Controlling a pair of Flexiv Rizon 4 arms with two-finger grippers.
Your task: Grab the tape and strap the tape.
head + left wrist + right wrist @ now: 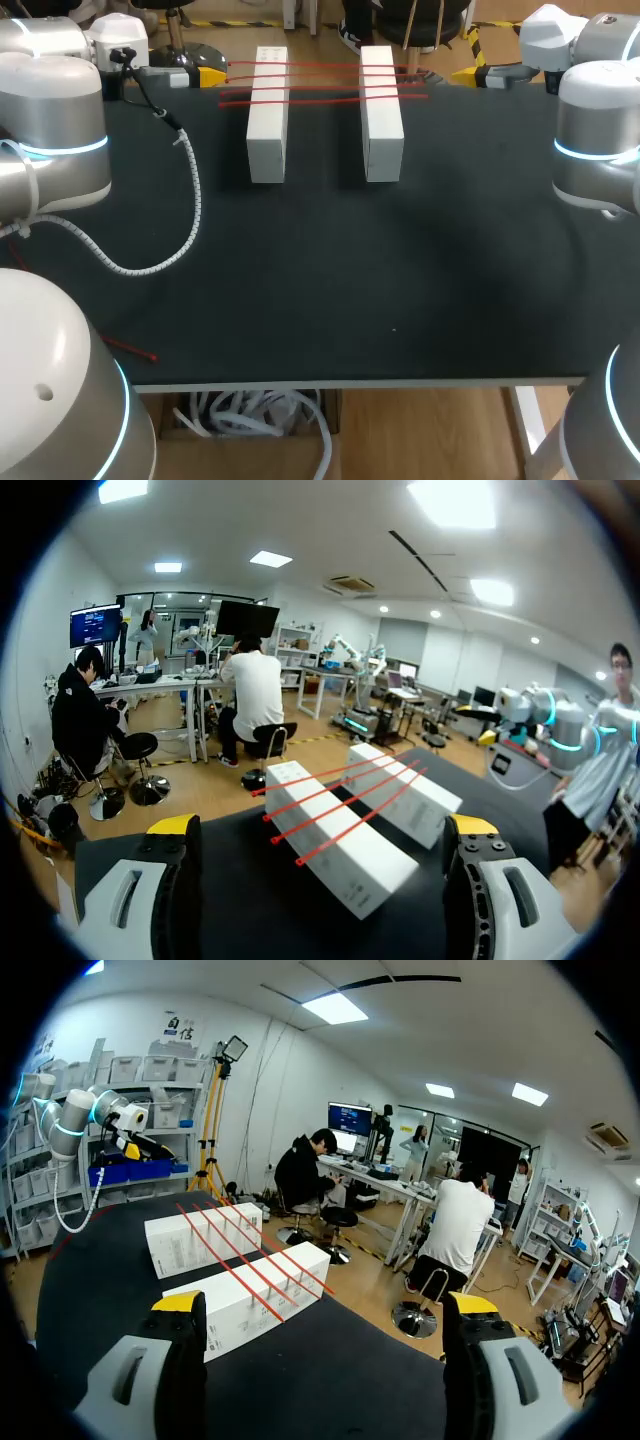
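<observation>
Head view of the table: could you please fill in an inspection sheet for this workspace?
Surface: black table, flat.
Job's things: four red tapes lie across two white blocks, at the far edge.
Clutter: short red scrap near the front left corner.
Tools: left tool and right tool open, holding nothing, beside the tape ends.
Cables: white spiral-wrapped cable loops over the table's left.
Surroundings: nothing seen reaching over the table.
</observation>
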